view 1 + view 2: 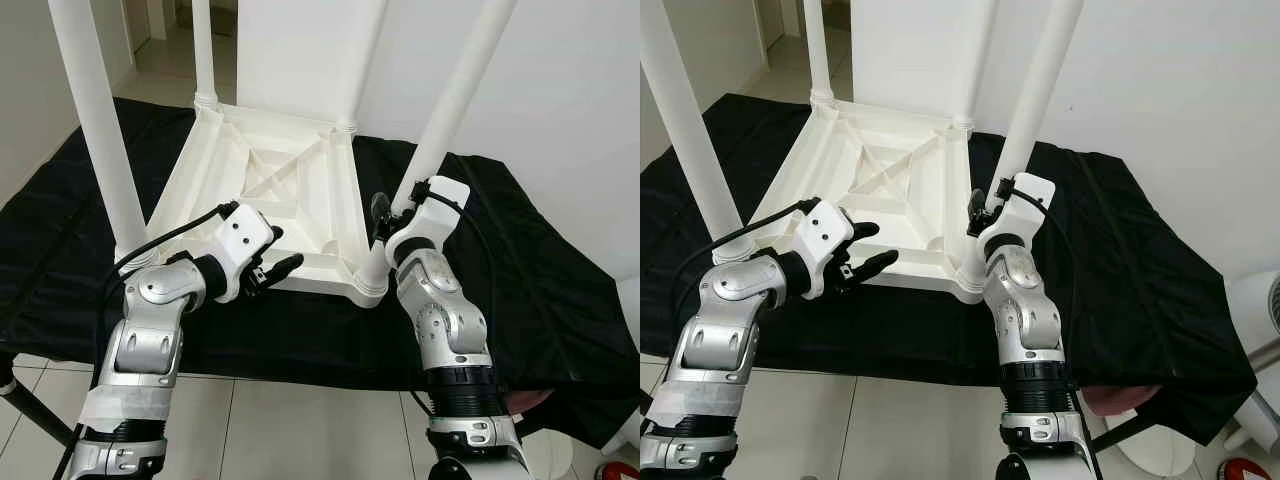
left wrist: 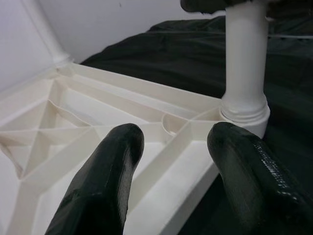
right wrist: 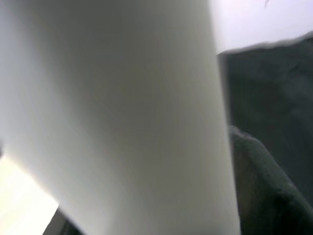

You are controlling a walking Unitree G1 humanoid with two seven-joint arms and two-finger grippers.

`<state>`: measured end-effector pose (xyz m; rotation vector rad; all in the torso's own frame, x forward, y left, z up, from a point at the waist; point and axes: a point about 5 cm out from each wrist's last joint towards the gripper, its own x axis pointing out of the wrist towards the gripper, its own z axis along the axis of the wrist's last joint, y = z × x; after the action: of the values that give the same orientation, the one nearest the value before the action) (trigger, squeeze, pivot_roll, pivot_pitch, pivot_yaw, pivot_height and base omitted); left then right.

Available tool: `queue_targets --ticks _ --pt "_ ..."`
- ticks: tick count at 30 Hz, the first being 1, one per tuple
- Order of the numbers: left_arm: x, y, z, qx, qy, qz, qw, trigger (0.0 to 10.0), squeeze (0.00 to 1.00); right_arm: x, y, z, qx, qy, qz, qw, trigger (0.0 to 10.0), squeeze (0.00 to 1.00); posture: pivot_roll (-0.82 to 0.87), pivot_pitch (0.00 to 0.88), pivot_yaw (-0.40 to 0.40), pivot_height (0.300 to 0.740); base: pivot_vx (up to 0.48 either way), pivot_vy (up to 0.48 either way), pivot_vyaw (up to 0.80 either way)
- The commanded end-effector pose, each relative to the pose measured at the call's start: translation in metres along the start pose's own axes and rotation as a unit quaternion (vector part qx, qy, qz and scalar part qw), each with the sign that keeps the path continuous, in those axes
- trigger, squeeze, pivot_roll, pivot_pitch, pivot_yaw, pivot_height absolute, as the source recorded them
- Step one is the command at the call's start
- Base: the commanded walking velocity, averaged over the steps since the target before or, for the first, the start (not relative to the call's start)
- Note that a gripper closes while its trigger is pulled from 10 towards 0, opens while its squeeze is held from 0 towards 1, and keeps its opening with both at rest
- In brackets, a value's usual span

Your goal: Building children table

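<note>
Four legs: upright on the inverted table (image 1: 265,185)
Right tool (image 1: 384,218): gripping near leg (image 1: 440,120)
Left tool (image 1: 868,248): spread open beside table edge

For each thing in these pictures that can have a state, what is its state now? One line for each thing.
Table top: upside down on the black cloth, ribbed underside up.
Near right leg: standing in its corner socket, leaning slightly, held by the right gripper.
Other three legs: standing in their sockets.
Left gripper: fingers open, at the near edge of the table top, holding nothing.
Right gripper: shut on the near right leg, low down.
</note>
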<state>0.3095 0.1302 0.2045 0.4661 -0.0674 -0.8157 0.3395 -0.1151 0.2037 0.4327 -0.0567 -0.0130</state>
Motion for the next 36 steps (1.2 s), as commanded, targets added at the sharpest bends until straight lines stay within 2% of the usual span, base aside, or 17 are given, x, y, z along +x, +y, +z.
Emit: queue_targets --ticks 1,2,6,7,9,10,11,13,20,21,24,28,30,31,32,33,36 --pt "0.001 0.01 0.008 0.001 -0.01 0.075 0.997 10.0 0.0 0.003 -0.012 -0.004 0.055 0.023 -0.027 0.998 10.0 0.0 0.07 0.0 -0.142 0.74 0.0 0.0 0.0" --pt "0.001 0.012 0.01 0.002 -0.008 0.079 0.997 10.0 0.0 0.003 -0.014 -0.005 0.082 0.03 -0.03 0.996 10.0 0.0 0.07 0.0 -0.139 0.74 0.0 0.0 0.0" --pt "0.001 0.015 0.012 0.007 -0.004 0.088 0.996 10.0 0.0 0.004 -0.018 -0.007 0.111 0.036 -0.031 0.993 10.0 0.0 0.07 0.0 -0.137 0.74 0.0 0.0 0.0" --pt "0.001 0.018 0.018 0.006 -0.009 0.095 0.995 10.0 0.0 0.004 -0.02 -0.008 0.143 0.041 -0.028 0.989 10.0 0.0 0.07 0.0 -0.136 0.74 0.0 0.0 0.0" --pt "0.001 0.018 0.018 0.006 -0.009 0.095 0.995 10.0 0.0 0.004 -0.02 -0.008 0.143 0.041 -0.028 0.989 10.0 0.0 0.07 0.0 -0.136 0.74 0.0 0.0 0.0" --pt "0.002 0.021 0.024 0.005 -0.014 0.101 0.995 10.0 0.0 0.004 -0.024 -0.01 0.173 0.047 -0.031 0.983 10.0 0.0 0.07 0.0 -0.136 0.74 0.0 0.0 0.0" --pt "0.002 0.021 0.024 0.005 -0.014 0.101 0.995 10.0 0.0 0.004 -0.024 -0.01 0.173 0.047 -0.031 0.983 10.0 0.0 0.07 0.0 -0.136 0.74 0.0 0.0 0.0" --pt "0.005 0.023 0.033 0.002 -0.021 0.107 0.994 10.0 0.0 0.003 -0.031 -0.014 0.233 0.056 -0.033 0.97 10.0 0.0 0.07 0.0 -0.14 0.74 0.0 0.0 0.0" --pt "0.009 0.022 0.041 0.002 -0.028 0.106 0.994 10.0 0.0 0.002 -0.038 -0.02 0.268 0.071 -0.035 0.96 10.0 0.0 0.06 0.0 -0.142 0.74 0.0 0.0 0.0" --pt "0.013 0.021 0.051 0.004 -0.039 0.104 0.994 10.0 0.0 0.002 -0.039 -0.022 0.287 0.078 -0.028 0.954 10.0 0.0 0.06 0.0 -0.143 0.74 0.0 0.0 0.0" --pt "0.014 0.02 0.055 0.007 -0.044 0.101 0.994 10.0 0.0 0.002 -0.039 -0.022 0.293 0.079 -0.024 0.953 10.0 0.0 0.06 0.0 -0.144 0.74 0.0 0.0 0.0" --pt "0.018 0.008 0.081 0.029 -0.079 0.055 0.995 10.0 0.0 0.001 -0.042 -0.023 0.363 0.074 -0.008 0.929 10.0 0.0 0.07 0.0 -0.147 0.74 0.0 0.0 0.0" --pt "0.018 0.008 0.081 0.029 -0.079 0.055 0.995 10.0 0.0 0.001 -0.042 -0.023 0.363 0.074 -0.008 0.929 10.0 0.0 0.07 0.0 -0.147 0.74 0.0 0.0 0.0" --pt "0.019 -0.006 0.099 0.049 -0.098 0.003 0.994 10.0 0.0 -0.001 -0.051 -0.031 0.422 0.077 -0.003 0.903 10.0 0.0 0.07 0.0 -0.15 0.74 0.0 0.0 0.0" --pt "0.019 -0.006 0.099 0.049 -0.098 0.003 0.994 10.0 0.0 -0.001 -0.051 -0.031 0.422 0.077 -0.003 0.903 10.0 0.0 0.07 0.0 -0.15 0.74 0.0 0.0 0.0" --pt "0.02 -0.012 0.105 0.055 -0.104 -0.017 0.993 10.0 0.0 -0.003 -0.055 -0.034 0.448 0.075 -0.001 0.891 10.0 0.0 0.07 0.0 -0.15 0.74 0.0 0.0 0.0" --pt "0.021 -0.017 0.109 0.054 -0.106 -0.032 0.992 10.0 0.0 -0.004 -0.06 -0.039 0.469 0.075 0.0 0.88 10.0 0.0 0.07 0.0 -0.15 0.74 0.0 0.0 0.0"
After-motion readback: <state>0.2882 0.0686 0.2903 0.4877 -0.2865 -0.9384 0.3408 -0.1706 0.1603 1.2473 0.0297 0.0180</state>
